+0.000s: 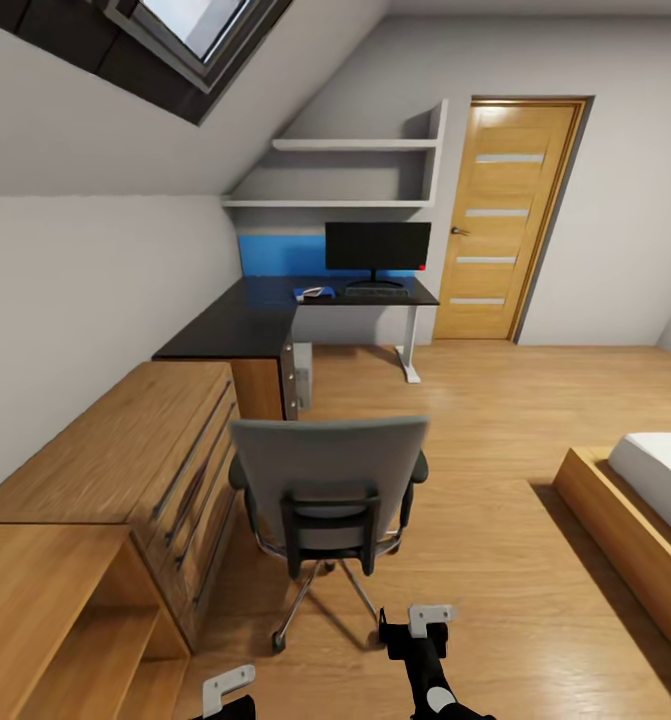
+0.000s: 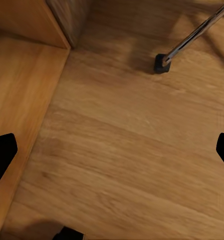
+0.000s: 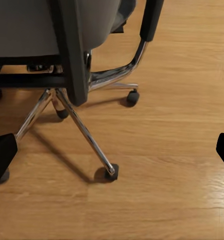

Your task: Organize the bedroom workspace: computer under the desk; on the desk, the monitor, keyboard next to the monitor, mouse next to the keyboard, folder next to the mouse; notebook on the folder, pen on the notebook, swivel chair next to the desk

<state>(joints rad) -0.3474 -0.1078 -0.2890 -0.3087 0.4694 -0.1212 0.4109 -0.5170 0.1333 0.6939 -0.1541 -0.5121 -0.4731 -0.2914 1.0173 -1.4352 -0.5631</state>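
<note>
The grey swivel chair (image 1: pixel 325 490) stands on the wood floor with its back toward me, a good way from the black-topped desk (image 1: pixel 245 325). On the desk stand the monitor (image 1: pixel 377 247) and, in front of it, the keyboard (image 1: pixel 375 291). Left of the keyboard lies the blue folder (image 1: pixel 310 294) with something white on it; mouse and pen are too small to tell. The light grey computer (image 1: pixel 303 372) sits under the desk. My right gripper (image 1: pixel 413 628) is low behind the chair's chrome base (image 3: pixel 86 135), open and empty. My left gripper (image 2: pixel 112 155) hangs open over bare floor near a caster (image 2: pixel 162 63).
An oak dresser (image 1: pixel 125 450) and a lower shelf unit (image 1: pixel 45 610) line the left wall beside the chair. A bed with a wooden frame (image 1: pixel 625 520) is at the right. An oak door (image 1: pixel 505 220) stands beyond the desk. Open floor lies between chair and desk.
</note>
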